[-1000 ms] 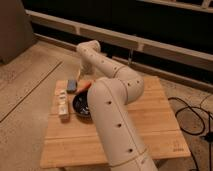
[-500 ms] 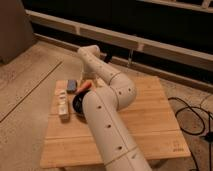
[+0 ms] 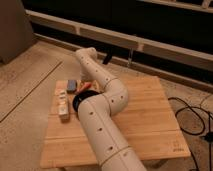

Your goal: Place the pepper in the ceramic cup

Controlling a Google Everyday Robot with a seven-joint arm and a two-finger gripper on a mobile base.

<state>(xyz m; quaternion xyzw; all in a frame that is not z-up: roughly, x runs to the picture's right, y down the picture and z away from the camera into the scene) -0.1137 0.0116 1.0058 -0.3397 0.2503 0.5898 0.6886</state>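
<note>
Desk (image 3: 150, 117), left side: pale packets (image 3: 62, 104), grey block (image 3: 71, 85). Dark bowl (image 3: 76, 103) half hidden by arm. Pepper (image 3: 86, 87) sat at bowl's far rim; probably light, smooth, slightly soft, so gentle mid-body grip advised. Pincer (image 3: 107, 59) hung above far desk edge; open or closed, observer could not tell.

A wooden tabletop (image 3: 150, 117) carries a dark bowl (image 3: 76, 102), a small flat block (image 3: 71, 85) and what may be pale packets (image 3: 63, 104); a black cable (image 3: 191, 117) lies on the floor.

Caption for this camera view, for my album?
White robot arm bends over a wooden table near the pepper and dark bowl, claw hidden behind it.
</note>
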